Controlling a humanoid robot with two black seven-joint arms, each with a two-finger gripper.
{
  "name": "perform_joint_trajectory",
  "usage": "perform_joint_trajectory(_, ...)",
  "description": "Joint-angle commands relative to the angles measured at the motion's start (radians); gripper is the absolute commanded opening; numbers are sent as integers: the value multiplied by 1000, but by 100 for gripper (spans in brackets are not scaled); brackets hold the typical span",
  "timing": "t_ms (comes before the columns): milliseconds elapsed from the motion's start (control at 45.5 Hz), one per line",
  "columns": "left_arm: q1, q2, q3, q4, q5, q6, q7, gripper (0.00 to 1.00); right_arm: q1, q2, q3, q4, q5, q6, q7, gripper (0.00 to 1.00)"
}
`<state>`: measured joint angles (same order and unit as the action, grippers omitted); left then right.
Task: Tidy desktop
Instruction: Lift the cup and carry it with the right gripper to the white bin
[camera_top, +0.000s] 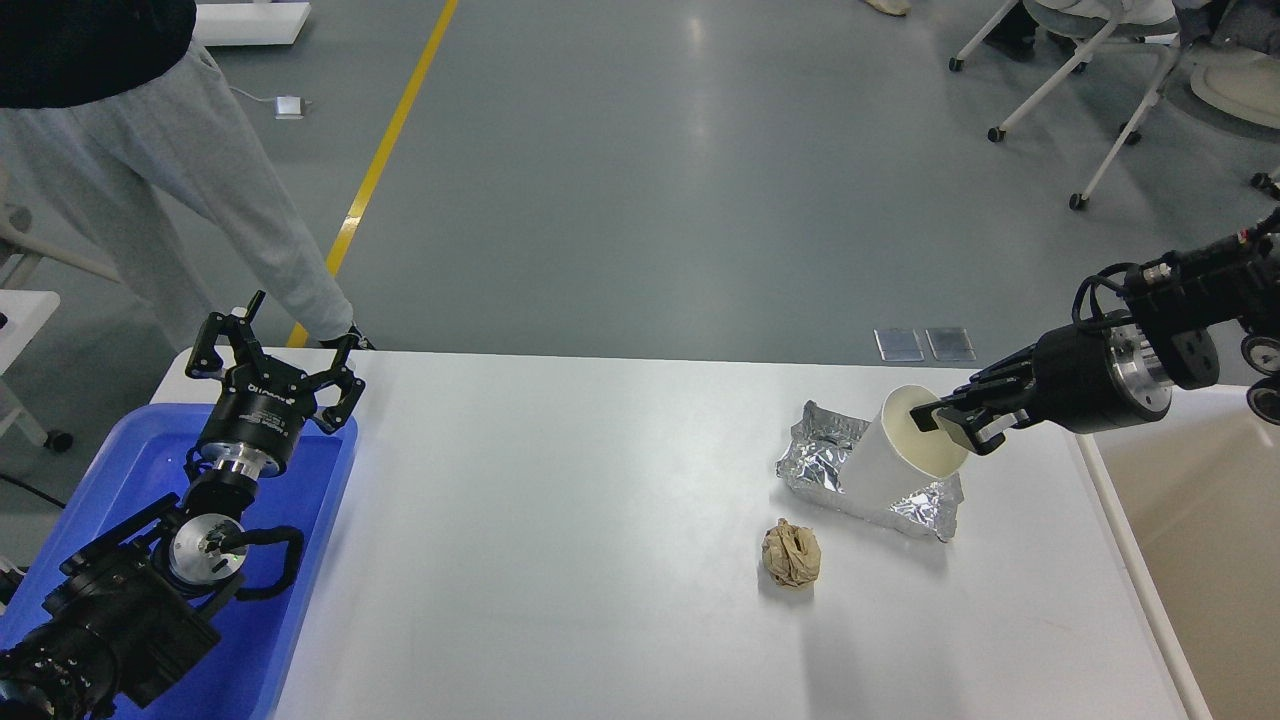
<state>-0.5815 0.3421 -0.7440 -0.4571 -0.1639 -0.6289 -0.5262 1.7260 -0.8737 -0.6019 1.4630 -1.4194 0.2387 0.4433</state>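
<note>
**White paper cup pinched by its rim, and a thin hold at that**

White desktop (620, 500) filled the lower view, smooth and bare-looking, with grey polished floor, a yellow line and wheeled chairs beyond. A blue plastic tray (330, 480) sat at its left end, a cream bin (1200, 560) at its right.

The right gripper (950, 420) pinched the tilted paper cup (890, 470) at the rim, one finger inside. Such a thin wall could buckle or slip free, dragging the crumpled foil tray (820, 455) beneath it. A brown paper ball (791, 553) lay just beside.

The left gripper (275, 355) hung spread and empty over the blue tray.
</note>
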Motion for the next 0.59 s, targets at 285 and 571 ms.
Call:
perform_joint_trajectory(285,0,0,0,0,0,0,0,100,78,-28,11,5,8,62,3,0)
perform_joint_trajectory(571,0,0,0,0,0,0,0,100,60,-59,-6,-35,-9,62,-2,0)
